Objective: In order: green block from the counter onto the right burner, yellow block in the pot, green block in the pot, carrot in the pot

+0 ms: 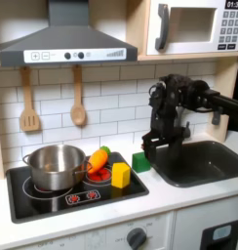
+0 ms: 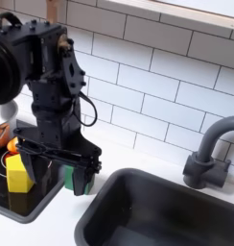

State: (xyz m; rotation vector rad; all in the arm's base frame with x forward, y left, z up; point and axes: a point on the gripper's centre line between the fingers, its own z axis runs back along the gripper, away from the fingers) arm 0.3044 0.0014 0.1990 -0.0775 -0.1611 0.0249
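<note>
The green block (image 1: 140, 161) rests on the white counter (image 1: 175, 195) at the right edge of the black stovetop (image 1: 53, 200). My gripper (image 1: 153, 145) hangs just above it, open. In the second exterior view the gripper (image 2: 59, 173) has its fingers spread wide, and the green block (image 2: 76, 180) shows low between them, close to the finger on the second exterior view's right. The yellow block (image 1: 120, 175) sits on the right burner, with the carrot (image 1: 98, 159) lying behind it. The pot (image 1: 55, 166) stands on the left burner. The yellow block (image 2: 17, 173) and the carrot (image 2: 8, 144) also show beside the arm.
A dark sink (image 1: 204, 161) lies right of the gripper, and its grey faucet (image 2: 210, 154) stands at the back. Two wooden utensils (image 1: 78, 103) hang on the tiled wall. A range hood (image 1: 67, 44) and a microwave (image 1: 194, 27) sit overhead.
</note>
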